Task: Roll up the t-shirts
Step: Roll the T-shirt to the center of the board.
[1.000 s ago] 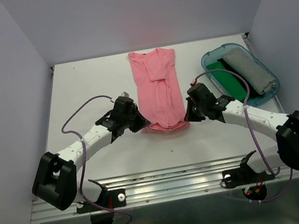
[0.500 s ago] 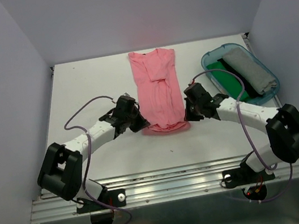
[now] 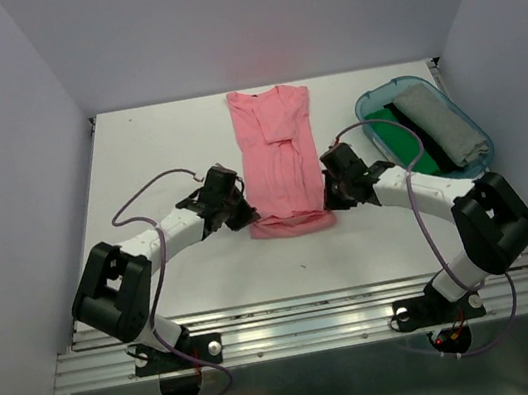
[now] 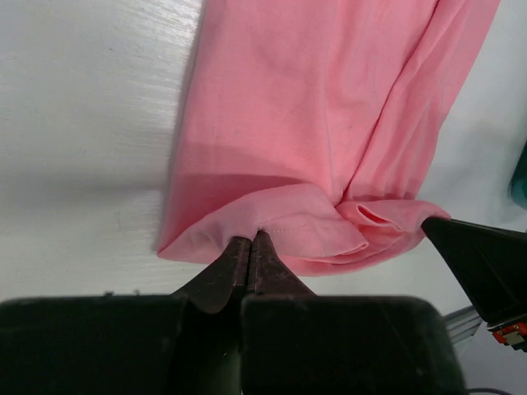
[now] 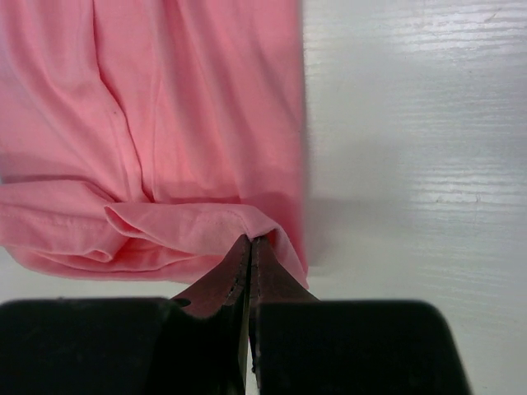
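Observation:
A salmon-pink t-shirt [image 3: 279,159] lies folded into a long strip down the middle of the white table, its near hem turned up into a first fold [image 3: 291,221]. My left gripper [image 3: 242,213] is shut on the hem's left corner [image 4: 247,230]. My right gripper [image 3: 331,196] is shut on the hem's right corner [image 5: 255,233]. Both pinch the hem just above the table. A grey t-shirt [image 3: 439,122] and a green t-shirt [image 3: 403,146] lie folded in the tub.
A teal see-through plastic tub [image 3: 370,102] stands at the right, close behind my right arm. The table's [image 3: 156,155] side walls rise at left and right. A metal rail [image 3: 306,327] runs along the near edge.
Both grippers have moved a little away from me with the hem, folding the near end further over the shirt. Both arms' elbows have drawn inward.

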